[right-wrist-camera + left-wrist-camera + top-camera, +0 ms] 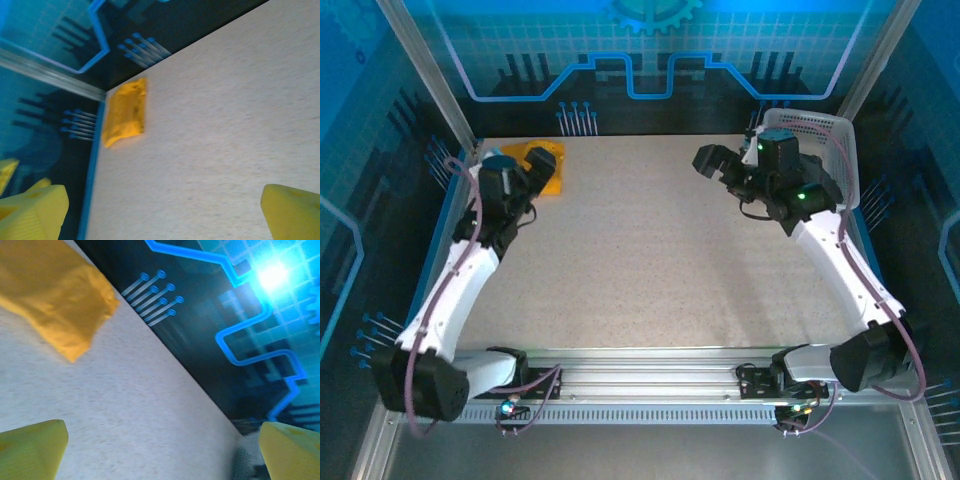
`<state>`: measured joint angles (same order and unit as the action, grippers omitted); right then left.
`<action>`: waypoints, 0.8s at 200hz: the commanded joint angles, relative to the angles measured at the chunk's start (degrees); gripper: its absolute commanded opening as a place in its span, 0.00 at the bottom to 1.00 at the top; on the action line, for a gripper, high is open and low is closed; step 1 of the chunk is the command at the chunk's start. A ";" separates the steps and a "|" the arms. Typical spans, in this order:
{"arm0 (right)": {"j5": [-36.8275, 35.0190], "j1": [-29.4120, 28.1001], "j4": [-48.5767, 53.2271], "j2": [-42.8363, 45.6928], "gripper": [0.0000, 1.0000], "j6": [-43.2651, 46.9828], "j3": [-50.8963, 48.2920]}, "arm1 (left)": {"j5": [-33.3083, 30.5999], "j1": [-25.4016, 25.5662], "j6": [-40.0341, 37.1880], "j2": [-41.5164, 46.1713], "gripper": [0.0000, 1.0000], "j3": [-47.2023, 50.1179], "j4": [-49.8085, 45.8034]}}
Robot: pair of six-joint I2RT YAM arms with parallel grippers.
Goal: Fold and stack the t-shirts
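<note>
Over the speckled desk [650, 270], the left tool [532, 170] hangs with its yellow fingers [30, 447] spread wide, gripping nothing. The right tool [712, 160] is likewise wide open and empty. Just beside the left tool, a folded orange-yellow t-shirt [553, 180] lies flat in the desk's far left corner. A white lattice basket [825, 128] sits in the far right corner, behind the right arm.

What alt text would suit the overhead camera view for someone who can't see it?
A folded orange-yellow t-shirt lies in the far left corner of a speckled table, partly hidden behind the left gripper. The right gripper hangs over the table's far right side, next to a white basket standing in that corner.
</note>
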<state>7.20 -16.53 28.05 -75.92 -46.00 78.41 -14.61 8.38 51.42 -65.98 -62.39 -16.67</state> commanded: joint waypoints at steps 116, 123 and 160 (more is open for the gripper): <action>-33.75 5.75 -35.93 11.44 1.00 37.27 -51.02 | -9.26 -4.02 -42.26 6.59 0.99 42.29 34.17; -33.26 5.85 -38.72 8.76 1.00 37.49 -50.83 | -8.34 -5.12 -41.30 2.53 0.99 41.44 36.35; -29.03 7.97 -50.33 -3.04 1.00 37.85 -47.67 | -4.15 -8.52 -38.50 -12.62 0.99 36.09 46.72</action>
<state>-25.47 -10.28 -9.32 -74.74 -10.04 28.45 -24.23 1.48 12.03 -72.99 -22.52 17.67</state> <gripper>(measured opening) 0.997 0.989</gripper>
